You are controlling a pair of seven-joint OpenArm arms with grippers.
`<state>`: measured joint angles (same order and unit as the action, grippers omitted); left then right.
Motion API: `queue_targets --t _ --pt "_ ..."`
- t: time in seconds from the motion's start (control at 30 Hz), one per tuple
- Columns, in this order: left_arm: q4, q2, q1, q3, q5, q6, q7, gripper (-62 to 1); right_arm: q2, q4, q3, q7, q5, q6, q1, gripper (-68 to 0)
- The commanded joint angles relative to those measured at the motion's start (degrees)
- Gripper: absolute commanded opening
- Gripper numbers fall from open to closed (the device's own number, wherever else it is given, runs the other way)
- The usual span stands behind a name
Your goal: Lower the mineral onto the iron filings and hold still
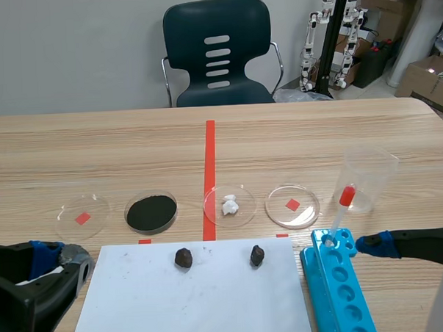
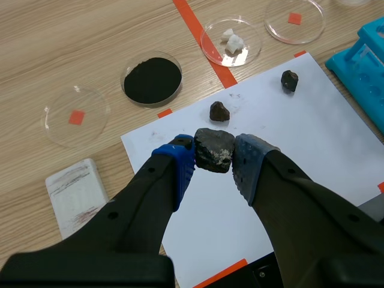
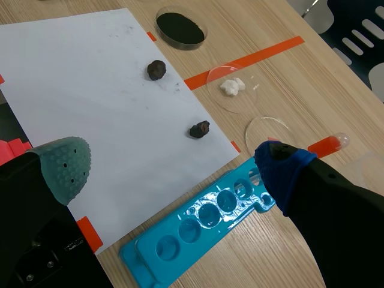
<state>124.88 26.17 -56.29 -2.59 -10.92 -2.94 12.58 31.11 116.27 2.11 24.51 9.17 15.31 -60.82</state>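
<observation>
My left gripper point(image 2: 213, 162) is clamped on the mineral point(image 2: 214, 150), a dark, rough lump with pale flecks, pinched between the blue pad and the grey one. I have it at the near left, by the left edge of the white sheet point(image 1: 213, 302). It is well apart from the dish of iron filings point(image 1: 151, 212), which sits farther out, just left of the orange tape line. The filings lie as a flat black disc in their dish.

A small dark stone point(image 1: 183, 258) and a second stone point(image 1: 257, 255) rest on the far part of the sheet. My right gripper point(image 3: 171, 167) stands wide open with nothing between its fingers, low at the near right beside the blue tube rack point(image 1: 337, 289). A red-bulbed pipette point(image 1: 341, 208) leans in the rack. Just right of the tape line is a dish with white lumps point(image 1: 229, 205).
</observation>
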Motion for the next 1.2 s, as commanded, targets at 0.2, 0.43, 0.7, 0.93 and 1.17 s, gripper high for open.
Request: queue_targets --t 0.2,0.43,0.7,0.93,1.17 --pt "0.22 -0.39 6.67 -0.02 -0.44 -0.28 10.23 -49.4 -0.02 1.53 -0.20 0.85 -0.57 -0.28 0.02 -10.6" --pt "-4.39 -0.59 17.86 -0.61 -6.64 -0.28 21.75 -49.4 -0.02 1.53 -0.20 0.85 -0.57 -0.28 0.02 -10.6" --pt "-14.03 -0.59 34.45 -8.46 -9.11 -0.98 31.23 -49.3 -0.02 1.53 -0.20 0.85 -0.57 -0.28 0.02 -10.6" --pt "-25.75 -3.19 49.88 -16.94 -11.41 -8.20 37.35 -49.4 -0.02 1.53 -0.20 0.85 -0.57 -0.28 0.02 -10.6" --pt "-37.92 -9.18 63.58 -20.50 -11.65 -13.35 43.34 -49.4 -0.02 1.53 -0.20 0.85 -0.57 -0.28 0.02 -10.6"
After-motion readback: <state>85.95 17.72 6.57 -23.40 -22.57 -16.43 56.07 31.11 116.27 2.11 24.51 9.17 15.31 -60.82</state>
